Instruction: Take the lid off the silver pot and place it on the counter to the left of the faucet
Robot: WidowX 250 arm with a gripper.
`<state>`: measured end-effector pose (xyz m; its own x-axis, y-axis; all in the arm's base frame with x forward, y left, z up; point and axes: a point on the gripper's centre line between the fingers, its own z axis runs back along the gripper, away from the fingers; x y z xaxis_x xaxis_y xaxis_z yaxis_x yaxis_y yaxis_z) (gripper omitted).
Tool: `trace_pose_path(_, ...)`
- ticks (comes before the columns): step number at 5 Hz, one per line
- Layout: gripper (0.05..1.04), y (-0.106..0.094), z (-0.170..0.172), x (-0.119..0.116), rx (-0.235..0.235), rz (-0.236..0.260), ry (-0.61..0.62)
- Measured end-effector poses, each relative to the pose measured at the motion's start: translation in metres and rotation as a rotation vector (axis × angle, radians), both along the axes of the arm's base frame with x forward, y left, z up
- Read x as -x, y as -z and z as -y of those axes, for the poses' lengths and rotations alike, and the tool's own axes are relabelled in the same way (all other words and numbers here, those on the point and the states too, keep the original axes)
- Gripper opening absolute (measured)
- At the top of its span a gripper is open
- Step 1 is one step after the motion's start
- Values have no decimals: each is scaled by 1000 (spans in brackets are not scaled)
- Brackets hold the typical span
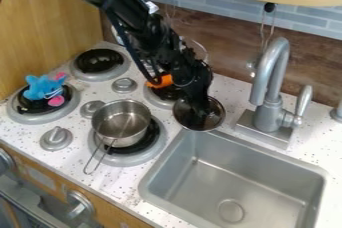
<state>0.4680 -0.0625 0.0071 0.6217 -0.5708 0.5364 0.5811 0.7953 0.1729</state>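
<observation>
Lid (216,112) at back corner of sink (267,187), under my end effector (198,117); whether spread or pinching, I cannot tell. Pot (121,124) beside sink, on burner. I judge lid handling in hand; next move calls for steady grip.

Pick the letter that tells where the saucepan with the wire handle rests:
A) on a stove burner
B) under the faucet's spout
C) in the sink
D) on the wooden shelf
A: the saucepan sits on a burner whose grey ring shows around its base, left of the sink in the view and apart from the end effector.
</observation>
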Motion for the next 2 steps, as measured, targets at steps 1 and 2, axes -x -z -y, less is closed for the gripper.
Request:
trace_pose_path(1,387,-1,4,0,12,3,11)
trace_pose_path(2,672,1,4,2,7,-10,13)
